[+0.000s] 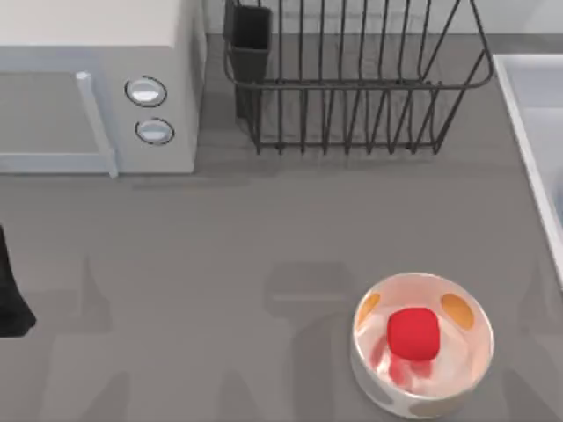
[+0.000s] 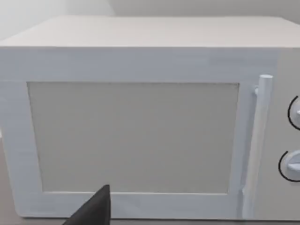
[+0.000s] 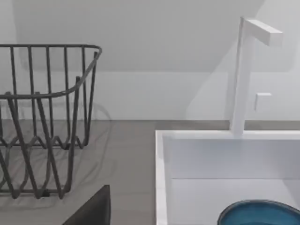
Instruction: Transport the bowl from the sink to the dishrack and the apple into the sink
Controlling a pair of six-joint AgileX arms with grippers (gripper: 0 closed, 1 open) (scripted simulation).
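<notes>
From above, you have the dishrack (image 1: 352,79) standing at the far edge of the table (image 1: 220,246), its cutlery cup (image 1: 250,40) at the corner nearest the microwave (image 1: 97,88). The rack holds nothing yet, so the bowl's destination is ready. The apple (image 1: 413,332) sits inside a white bowl with orange spots (image 1: 422,356), on the near side of the table from the dishrack and slightly toward the sink (image 1: 532,123). The spotted bowl cradles the fruit, so expect to reach down over its rim to lift it. The sink's pale rim runs just beside the dishrack at the table's right edge. A dark piece of your left arm (image 1: 13,290) rests at the left edge, well apart from the dishrack.

From the left wrist, you face the microwave's door (image 2: 133,136) and handle (image 2: 255,145) squarely. A dark tip of the left end effector (image 2: 93,211) pokes into view; you cannot tell whether it is released or clenched. This arm looks parked.

From the right wrist, you look across the dishrack's end wall toward the sink and its faucet (image 3: 243,75). The teal-blue bowl (image 3: 260,213) lies in the basin, beyond the sink's rim from the dishrack. A dark tip of the right end effector (image 3: 93,208) shows; again you cannot tell its state. Facing the sink suits a first reach for the bowl.
</notes>
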